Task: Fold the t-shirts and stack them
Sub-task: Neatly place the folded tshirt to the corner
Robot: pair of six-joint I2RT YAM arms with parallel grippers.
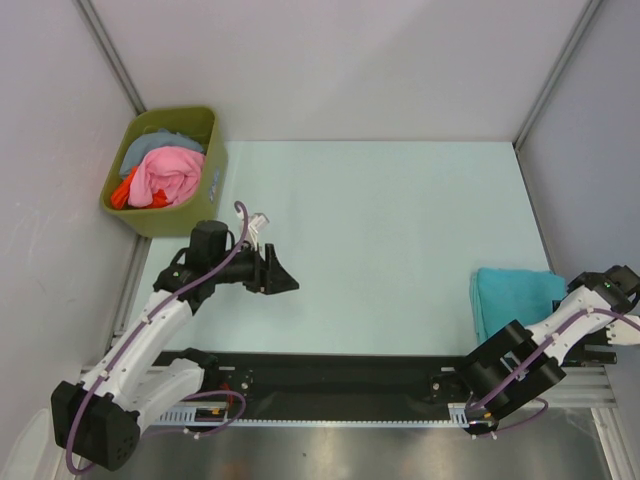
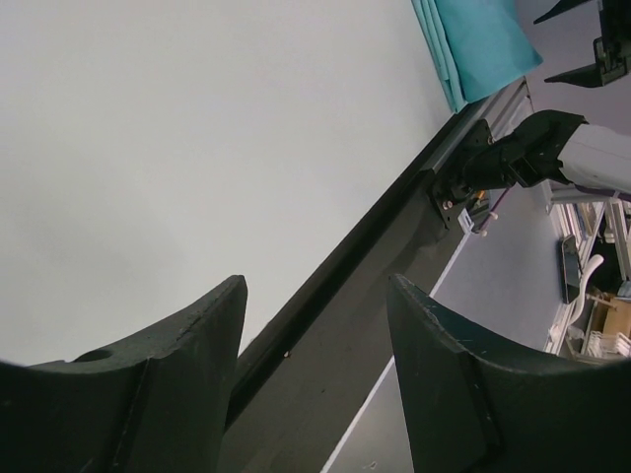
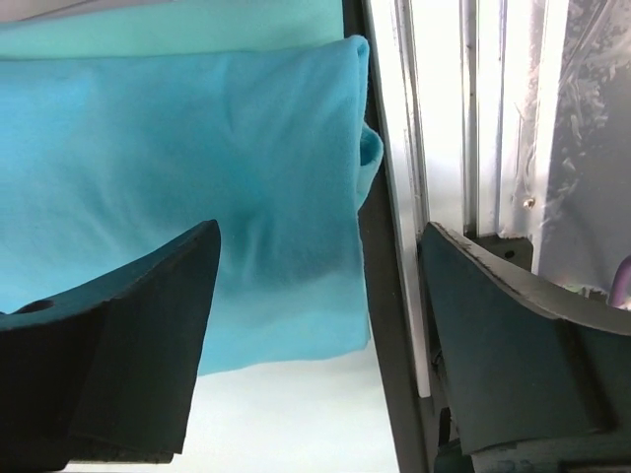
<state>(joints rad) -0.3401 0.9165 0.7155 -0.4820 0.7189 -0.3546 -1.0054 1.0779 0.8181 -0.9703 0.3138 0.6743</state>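
From above, the folded teal t-shirt (image 1: 512, 298) lies at 4 o'clock on the tabletop (image 1: 400, 220), just beside the right claw (image 1: 614, 286). The left claw (image 1: 283, 277) sits at 8 o'clock and the green bin (image 1: 150, 215) at 10. Left wrist: fingers (image 2: 177, 374) spread over bare tabletop, empty. Right wrist: fingers (image 3: 118, 335) wide apart above the t-shirt (image 3: 177, 148), gripping nothing.

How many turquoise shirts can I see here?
1 folded turquoise pile, at the table's right edge; it may hold several shirts. A bluish cloth in the green bin, far left, could be another.
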